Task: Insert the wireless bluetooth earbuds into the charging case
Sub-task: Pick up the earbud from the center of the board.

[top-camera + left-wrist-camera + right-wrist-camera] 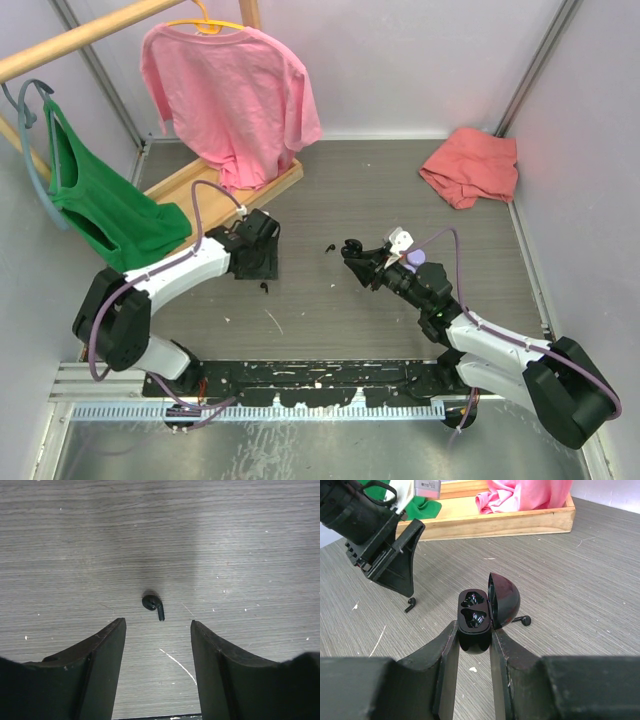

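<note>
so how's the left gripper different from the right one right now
The left gripper is open and empty; the right gripper is shut on the charging case, lid up. The left gripper points down at a black earbud on the table; the right gripper faces across it, a second earbud lying beyond the case. Both have dark fingers.
</note>
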You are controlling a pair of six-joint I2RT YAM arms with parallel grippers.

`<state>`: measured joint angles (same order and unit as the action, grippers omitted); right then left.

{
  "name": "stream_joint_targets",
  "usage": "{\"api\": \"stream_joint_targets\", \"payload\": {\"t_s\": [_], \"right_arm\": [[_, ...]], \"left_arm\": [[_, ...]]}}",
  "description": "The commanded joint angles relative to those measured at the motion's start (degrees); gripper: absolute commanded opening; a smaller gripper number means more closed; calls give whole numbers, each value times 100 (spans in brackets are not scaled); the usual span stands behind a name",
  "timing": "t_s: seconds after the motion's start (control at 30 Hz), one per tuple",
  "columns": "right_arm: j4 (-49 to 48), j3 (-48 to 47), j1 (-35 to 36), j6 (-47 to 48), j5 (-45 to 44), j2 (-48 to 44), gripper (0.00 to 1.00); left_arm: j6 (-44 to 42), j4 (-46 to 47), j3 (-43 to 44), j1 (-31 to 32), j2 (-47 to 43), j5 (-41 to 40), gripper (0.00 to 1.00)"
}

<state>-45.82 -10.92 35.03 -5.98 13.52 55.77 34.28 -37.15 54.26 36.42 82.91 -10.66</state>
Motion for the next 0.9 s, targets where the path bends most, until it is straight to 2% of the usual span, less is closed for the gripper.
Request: {"api": "stream_joint_targets", "payload": {"t_s": [0.0,0.23,0.63,0.87], "right_arm": [[-427,-9,8,-19,-113,-40,1],[-410,0,8,-34,-152,-61,1],[-340,-36,5,-22,-183,-36,1],[-326,-40,7,-24,-188,-66,1]], "left_arm": [[40,52,-35,-170,203,324,54],[-75,145,-65,-361,597,518,46],[-176,302,23,-373,1174,660,43],[-211,282,50,-373,1452,732,35]]}}
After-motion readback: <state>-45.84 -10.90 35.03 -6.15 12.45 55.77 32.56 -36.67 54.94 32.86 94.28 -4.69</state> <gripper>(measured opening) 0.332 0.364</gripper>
